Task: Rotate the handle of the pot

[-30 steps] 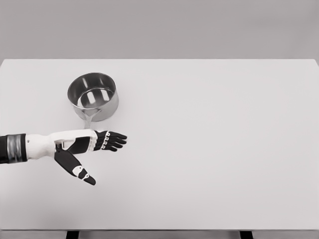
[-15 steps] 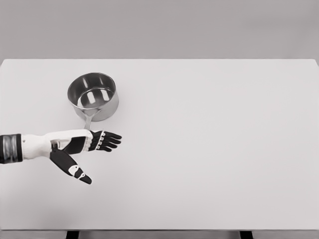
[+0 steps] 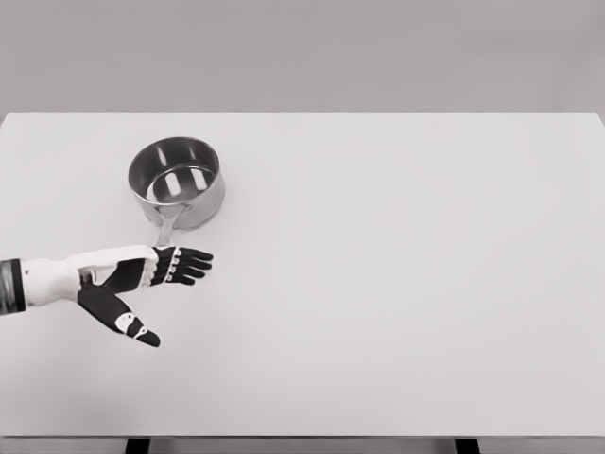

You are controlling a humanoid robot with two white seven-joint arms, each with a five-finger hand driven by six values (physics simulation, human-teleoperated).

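A: Pot first. Where is it?

B: Steel saucepan sits upright on the white worktop, left half, nearer the far edge than the near one. Open top, shiny inside with light reflections.

A: Handle?

B: Pot handle is short and pale, sticking out from the pot's near side toward the near edge, angled slightly left. Only a short stretch shows before the hand covers its tip.

A: Which hand?

B: Left hand, arm coming in from the left edge, white forearm with a dark cuff right at the picture border. The hand lies flat-ish just on the near side of the pot, back of the hand at the handle's end. Can't tell if it touches the handle or just overlaps it in view.

A: Fingers?

B: Black fingers stretched out toward the right, close together but not curled, gripping nothing. Thumb splayed well away, pointing toward the near edge.

A: Right hand?

B: Not visible.

A: Anything else?

B: Two dark table legs peek out below the worktop's near edge. Plain grey wall behind.
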